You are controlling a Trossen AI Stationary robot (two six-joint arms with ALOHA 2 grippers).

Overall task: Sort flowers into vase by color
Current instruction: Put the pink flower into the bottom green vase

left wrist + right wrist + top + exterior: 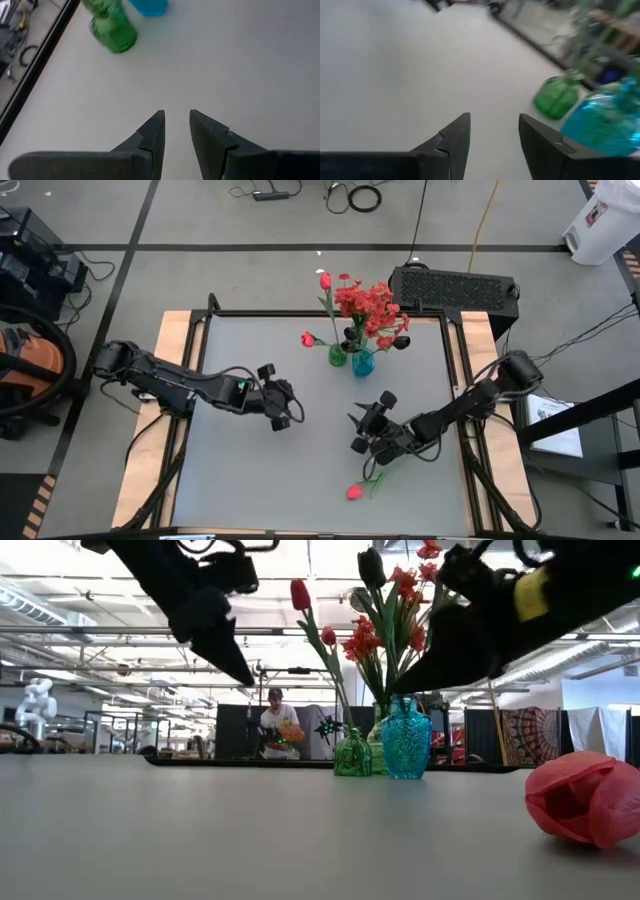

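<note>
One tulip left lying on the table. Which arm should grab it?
Right. The right hand hangs open just beyond the loose tulip at the near edge; the left hand is farther off, mid-table, also empty.

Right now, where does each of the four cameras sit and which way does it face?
High view: overhead, straight down on the table; both arms, left gripper, right gripper, both empty.
Low view: table height, level toward the room; green vase, blue vase, a loose pinkish-red tulip; arms come in from above.
Left wrist view: past its own parted fingers toward the vases.
Right wrist view: past its own parted fingers, likewise.
Shared: all four views show both vases.
</note>
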